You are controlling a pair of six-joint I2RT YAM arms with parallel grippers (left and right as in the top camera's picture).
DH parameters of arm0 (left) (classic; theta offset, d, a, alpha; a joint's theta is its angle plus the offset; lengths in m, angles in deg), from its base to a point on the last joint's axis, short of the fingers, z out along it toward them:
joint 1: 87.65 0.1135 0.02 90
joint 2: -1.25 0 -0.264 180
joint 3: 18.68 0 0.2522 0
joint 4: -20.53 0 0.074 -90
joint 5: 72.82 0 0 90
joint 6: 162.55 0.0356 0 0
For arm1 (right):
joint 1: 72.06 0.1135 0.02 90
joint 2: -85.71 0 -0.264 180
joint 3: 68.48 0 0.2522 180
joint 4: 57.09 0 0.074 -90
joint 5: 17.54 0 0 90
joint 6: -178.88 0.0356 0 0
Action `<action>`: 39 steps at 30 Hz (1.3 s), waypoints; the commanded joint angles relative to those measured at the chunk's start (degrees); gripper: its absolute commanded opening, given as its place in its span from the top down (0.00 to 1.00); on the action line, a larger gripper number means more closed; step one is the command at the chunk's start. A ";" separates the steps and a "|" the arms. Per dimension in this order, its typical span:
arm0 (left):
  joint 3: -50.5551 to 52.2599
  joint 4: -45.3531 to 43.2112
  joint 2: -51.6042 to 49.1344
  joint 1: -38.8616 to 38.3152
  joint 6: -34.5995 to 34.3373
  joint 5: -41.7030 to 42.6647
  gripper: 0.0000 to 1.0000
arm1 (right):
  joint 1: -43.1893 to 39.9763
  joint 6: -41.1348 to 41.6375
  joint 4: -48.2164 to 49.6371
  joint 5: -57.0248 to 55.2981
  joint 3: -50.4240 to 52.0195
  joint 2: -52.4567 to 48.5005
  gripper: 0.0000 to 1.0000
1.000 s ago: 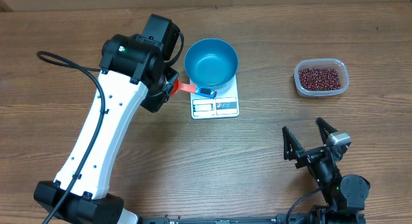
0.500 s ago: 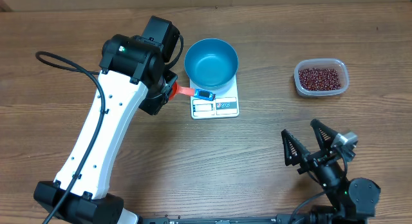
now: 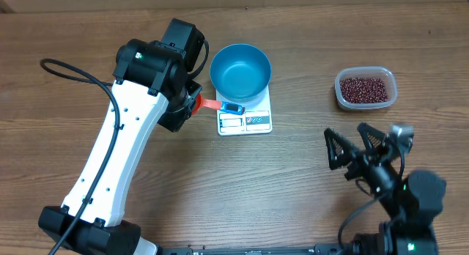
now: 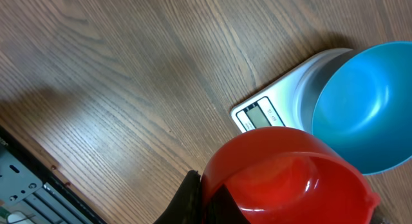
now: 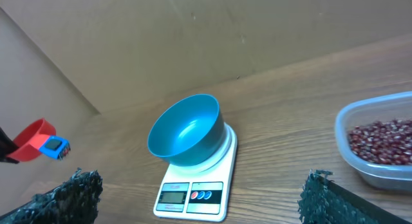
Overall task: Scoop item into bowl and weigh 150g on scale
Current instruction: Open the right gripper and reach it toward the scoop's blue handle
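The blue bowl (image 3: pixel 240 72) stands empty on the white scale (image 3: pixel 245 122) at the table's middle back. The item, dark red-brown beans (image 3: pixel 364 87), lies in a clear tub (image 3: pixel 366 105) at the right. My left gripper (image 4: pixel 203 201) is shut on a red scoop (image 4: pixel 290 176), which hangs just left of the scale (image 4: pixel 261 113) and beside the bowl (image 4: pixel 367 108); no beans show in it. Overhead, the scoop's red handle (image 3: pixel 209 103) pokes out from under the left arm. My right gripper (image 3: pixel 346 134) stands open, holding nothing, below the tub. Its view shows the bowl (image 5: pixel 187 130), the scale (image 5: pixel 193 195) and the beans (image 5: pixel 383 140).
The left arm (image 3: pixel 117 145) slants across the left half of the table. A brown cardboard wall (image 5: pixel 193 37) closes the back. Bare wood lies between the scale and the right gripper.
The right gripper has moved up, toward the tub, still open. The left arm and the scoop have not moved.
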 commanded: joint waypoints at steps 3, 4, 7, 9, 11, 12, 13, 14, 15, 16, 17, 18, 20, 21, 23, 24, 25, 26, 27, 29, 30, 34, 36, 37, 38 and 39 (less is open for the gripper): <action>-0.70 0.15 0.24 -0.52 -0.81 -0.55 0.96 | 0.26 0.22 -3.23 7.54 -11.13 -15.89 0.00; -0.70 0.17 0.24 -0.52 -0.81 -0.55 0.96 | 0.26 0.24 -3.56 8.96 -12.17 -18.14 0.00; -0.70 0.13 0.24 -0.52 -0.81 -0.57 0.95 | 0.26 0.26 -2.49 14.16 -14.23 -23.65 0.00; -0.70 0.13 0.24 -0.52 -0.83 -0.55 0.96 | 0.26 1.18 0.61 18.88 -14.69 -26.27 0.00; -0.70 0.13 0.24 -0.52 -0.85 -0.52 0.96 | 0.26 6.67 6.16 22.86 -14.69 -28.85 0.00; -0.70 0.13 0.24 -0.52 -0.85 -0.52 0.96 | 0.26 9.20 7.91 23.34 -14.69 -29.70 0.00; -0.70 0.13 0.24 -0.52 -1.18 -0.52 0.96 | 0.26 12.92 9.64 23.34 -14.69 -30.58 0.00; -0.70 0.20 0.24 -0.52 -1.75 -0.52 0.96 | 0.26 16.11 10.36 23.34 -14.69 -31.52 0.00; -0.70 0.17 0.24 -0.52 -1.95 -0.50 0.96 | 0.26 18.21 10.32 23.32 -14.67 -32.15 0.00; -0.70 0.13 0.24 -0.52 -2.36 -0.50 0.96 | 0.26 20.24 10.27 23.32 -14.67 -32.92 0.00; -0.70 0.15 0.24 -0.55 -2.73 -0.50 0.96 | 0.26 21.29 10.29 23.32 -14.67 -33.44 0.00; -0.70 0.15 0.24 -0.52 -3.21 -0.33 0.96 | 0.26 23.19 10.29 23.32 -14.67 -34.21 0.00; -0.70 -0.04 0.24 -0.52 -3.19 0.39 0.96 | 0.26 25.83 10.29 23.32 -14.67 -35.21 0.00; -0.70 -0.09 0.24 -0.52 -3.21 0.66 0.96 | 0.26 27.74 10.29 23.32 -14.67 -35.71 0.00; -0.70 -0.24 0.24 -0.55 -3.19 1.01 0.96 | 0.26 31.71 10.16 23.32 -14.67 -36.72 0.00; -0.70 -0.26 0.24 -0.66 -3.21 1.22 0.96 | 0.26 33.22 10.03 23.32 -14.67 -37.03 0.00; -0.70 -0.31 0.22 -0.72 -3.21 1.38 0.96 | 0.26 35.34 10.10 23.34 -14.67 -37.35 0.00; -0.70 -0.39 0.22 -0.74 -3.21 1.40 0.96 | 0.26 37.16 10.03 23.34 -14.67 -37.55 0.00; -0.70 -0.50 0.22 -0.74 -3.21 1.40 0.96 | 0.26 38.71 10.03 23.37 -14.67 -37.81 0.00; -0.70 -0.74 0.20 -0.74 -3.43 1.38 0.95 | 0.28 39.45 9.90 23.63 -14.67 -37.97 0.00; -0.70 -0.94 0.17 -0.74 -3.63 1.36 0.96 | 0.26 39.45 9.90 23.82 -14.67 -37.97 0.00; -0.68 -2.89 0.17 -0.74 -3.63 1.36 0.95 | 0.28 39.43 9.90 25.20 -14.67 -37.94 0.00; -0.66 -3.69 0.17 -0.74 -3.63 1.38 0.96 | 0.35 39.39 9.90 25.31 -14.64 -37.94 0.00; -0.63 -4.39 0.17 -0.76 -3.63 1.40 0.96 | 0.61 39.36 9.94 25.29 -14.64 -37.94 0.00; -0.61 -4.63 0.17 -0.76 -3.63 1.42 0.96 | 0.96 39.15 9.99 25.27 -14.64 -37.94 0.00; -0.59 -4.85 0.17 -0.76 -3.80 1.42 0.96 | 1.40 38.66 10.16 25.29 -14.62 -37.94 0.00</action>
